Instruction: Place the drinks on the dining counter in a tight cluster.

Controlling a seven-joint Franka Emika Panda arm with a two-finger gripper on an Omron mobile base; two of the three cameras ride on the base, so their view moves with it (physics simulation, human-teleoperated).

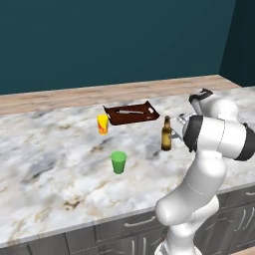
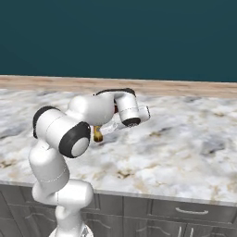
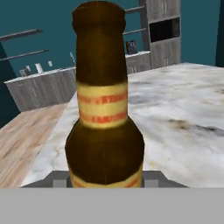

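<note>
The beer bottle (image 1: 166,134) is held upright in the narrowed gripper (image 1: 175,132) at mid-counter (image 1: 60,164), toward the right end, with no other bottle seen gathered beside it, so clustering is judged barely begun.

The desk (image 1: 60,164) lies bare in front and left of the green cup (image 1: 118,162). 3 things stand in the way beyond it: the yellow-orange cup (image 1: 102,124), dark tray (image 1: 131,113) and brown beer bottle (image 1: 166,133), with a passable gap between cups.
</note>
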